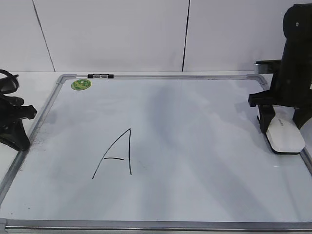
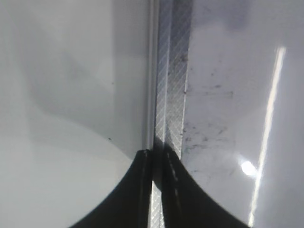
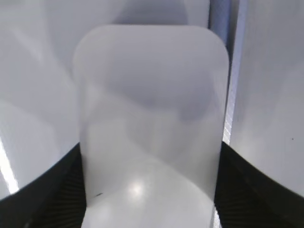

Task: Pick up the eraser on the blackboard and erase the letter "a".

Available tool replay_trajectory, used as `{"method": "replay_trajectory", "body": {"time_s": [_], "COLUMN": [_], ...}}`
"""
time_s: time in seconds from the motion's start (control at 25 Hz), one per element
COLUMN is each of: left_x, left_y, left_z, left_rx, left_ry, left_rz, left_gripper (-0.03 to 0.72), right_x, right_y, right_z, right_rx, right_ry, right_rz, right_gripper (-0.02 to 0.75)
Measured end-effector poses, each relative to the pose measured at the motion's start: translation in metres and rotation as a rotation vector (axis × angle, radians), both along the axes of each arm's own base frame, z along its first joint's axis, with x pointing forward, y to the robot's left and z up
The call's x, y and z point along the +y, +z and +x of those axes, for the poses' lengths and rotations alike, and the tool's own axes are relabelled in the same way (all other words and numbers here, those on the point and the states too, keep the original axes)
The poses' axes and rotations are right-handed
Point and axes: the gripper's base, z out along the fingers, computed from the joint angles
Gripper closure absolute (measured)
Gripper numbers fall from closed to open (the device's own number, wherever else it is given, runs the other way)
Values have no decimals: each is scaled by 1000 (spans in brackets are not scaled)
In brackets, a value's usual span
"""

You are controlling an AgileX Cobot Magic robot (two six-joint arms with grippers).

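The white eraser lies flat at the right edge of the blackboard. My right gripper is shut on the eraser, one finger against each long side. In the right wrist view the eraser fills the space between the jaws. No small letter "a" shows on the board; only the tall capital "A" is there, left of centre. My left gripper is shut and empty at the board's left frame, its fingertips over the frame.
A round green magnet sits at the board's top left corner. A black and white marker lies on the top frame. Dark marker dust lies on the board by the left frame. A pale wall stands behind.
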Motion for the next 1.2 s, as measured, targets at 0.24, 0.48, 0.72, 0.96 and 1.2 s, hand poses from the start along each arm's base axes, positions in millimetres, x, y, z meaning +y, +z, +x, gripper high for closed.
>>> {"method": "replay_trajectory", "body": {"time_s": [0.24, 0.48, 0.72, 0.96, 1.2], "left_x": [0, 0, 0, 0, 0], "left_y": [0, 0, 0, 0, 0], "left_z": [0, 0, 0, 0, 0], "left_rx": [0, 0, 0, 0, 0], "left_ry": [0, 0, 0, 0, 0], "left_rz": [0, 0, 0, 0, 0], "left_gripper": [666, 666, 665, 665, 664], "right_x": [0, 0, 0, 0, 0], "right_y": [-3, -4, -4, -4, -4], "right_z": [1, 1, 1, 1, 1], "right_rx": [9, 8, 8, 10, 14], "right_ry": [0, 0, 0, 19, 61], "right_rz": [-1, -1, -1, 0, -2], "right_gripper": [209, 209, 209, 204, 87]}}
